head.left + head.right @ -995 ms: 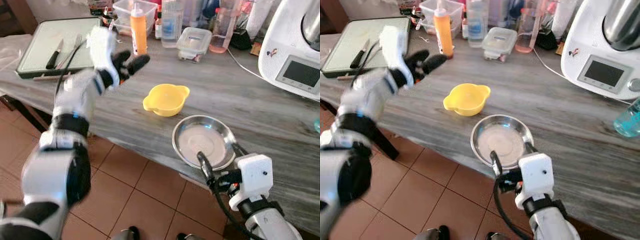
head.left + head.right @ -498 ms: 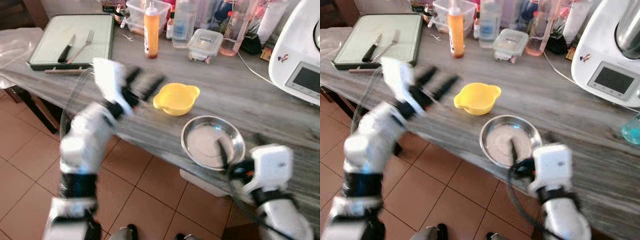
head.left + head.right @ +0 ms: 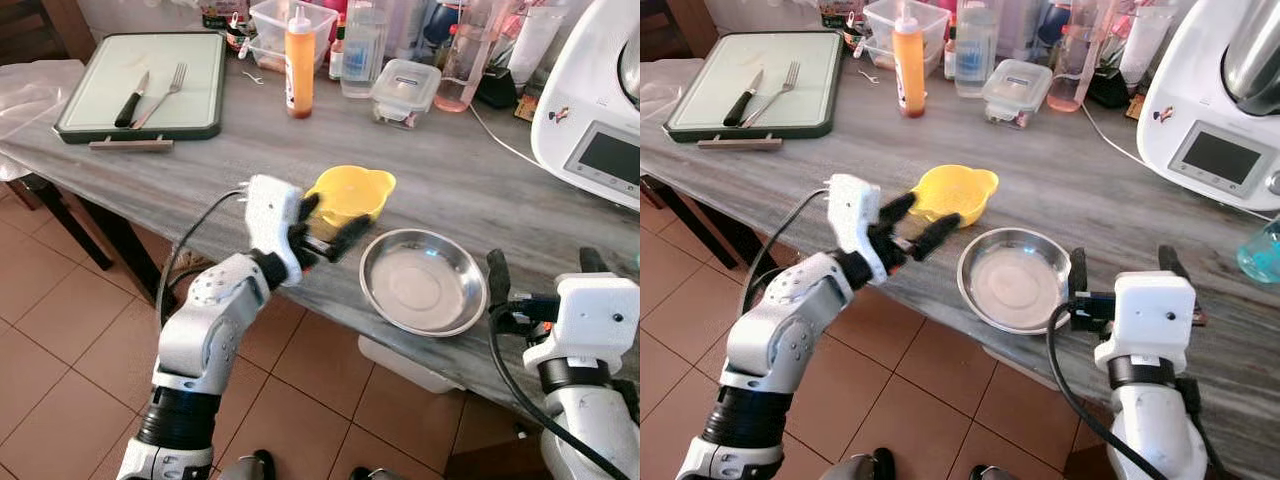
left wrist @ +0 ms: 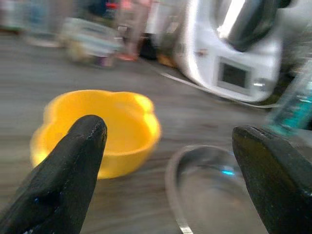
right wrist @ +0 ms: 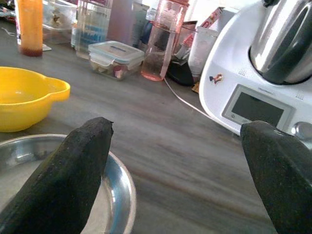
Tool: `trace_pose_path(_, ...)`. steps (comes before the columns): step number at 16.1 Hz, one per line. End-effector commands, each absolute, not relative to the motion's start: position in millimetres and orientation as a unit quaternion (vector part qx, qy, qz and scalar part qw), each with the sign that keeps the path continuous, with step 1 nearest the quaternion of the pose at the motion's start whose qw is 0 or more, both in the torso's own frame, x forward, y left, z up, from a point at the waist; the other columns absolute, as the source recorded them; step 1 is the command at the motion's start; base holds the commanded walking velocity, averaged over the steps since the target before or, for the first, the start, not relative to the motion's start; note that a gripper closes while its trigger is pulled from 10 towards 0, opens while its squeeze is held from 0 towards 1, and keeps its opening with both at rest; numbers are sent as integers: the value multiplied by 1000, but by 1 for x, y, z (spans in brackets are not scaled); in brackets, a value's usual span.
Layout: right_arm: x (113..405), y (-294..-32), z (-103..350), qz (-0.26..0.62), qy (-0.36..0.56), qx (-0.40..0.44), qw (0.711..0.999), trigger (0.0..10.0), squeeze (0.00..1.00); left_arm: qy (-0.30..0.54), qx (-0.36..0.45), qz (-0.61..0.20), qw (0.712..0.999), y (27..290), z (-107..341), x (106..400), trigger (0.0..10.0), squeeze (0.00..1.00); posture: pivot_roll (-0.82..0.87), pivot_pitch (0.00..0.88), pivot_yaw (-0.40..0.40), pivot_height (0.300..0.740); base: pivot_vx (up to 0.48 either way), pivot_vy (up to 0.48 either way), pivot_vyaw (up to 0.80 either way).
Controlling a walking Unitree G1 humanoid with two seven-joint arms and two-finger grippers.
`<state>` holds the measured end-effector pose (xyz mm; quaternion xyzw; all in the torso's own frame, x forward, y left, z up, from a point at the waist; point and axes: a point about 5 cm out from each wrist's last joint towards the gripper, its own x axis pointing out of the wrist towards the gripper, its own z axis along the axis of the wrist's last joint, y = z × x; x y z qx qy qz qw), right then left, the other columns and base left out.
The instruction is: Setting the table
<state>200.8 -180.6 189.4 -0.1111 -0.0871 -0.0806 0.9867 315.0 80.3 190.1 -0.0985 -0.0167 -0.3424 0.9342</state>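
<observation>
Hovering spread-fingered, the left gripper [image 3: 325,232] is facing the yellow bowl [image 3: 352,194] just beyond; the right gripper [image 3: 540,270], also spread, is waiting beside the steel plate [image 3: 422,282].

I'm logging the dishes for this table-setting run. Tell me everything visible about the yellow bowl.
The small yellow plastic-looking bowl has a wavy rim with two little ear-like handles. It sits upright and looks empty on the grey wood-grain countertop, just behind the round shiny steel plate and apart from it. The left end effector hovers open at its near side, one black finger close by its rim; contact cannot be told.
</observation>
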Motion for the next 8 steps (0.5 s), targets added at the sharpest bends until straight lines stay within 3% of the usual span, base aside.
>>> trace_pose_path(1, 199, -180, 191, -87, -91, -112, 986, 10000, 0, -16, -85, -303, 949, 89, 184, 317, 10000, 0, 36, 164, -33, 740, 0, 0, 0)
trace_pose_path(4, 201, -179, 192, -84, -93, -107, 986, 10000, 0, -71, -27, -218, 973, 115, 187, 313, 10000, 0, 46, 166, -47, 740, 0, 0, 0)
trace_pose_path(8, 205, -172, 178, -54, -49, -81, 994, 10000, 0, -48, -7, -194, 980, 130, 169, 297, 10000, 0, 62, 164, -54, 740, 0, 0, 0)
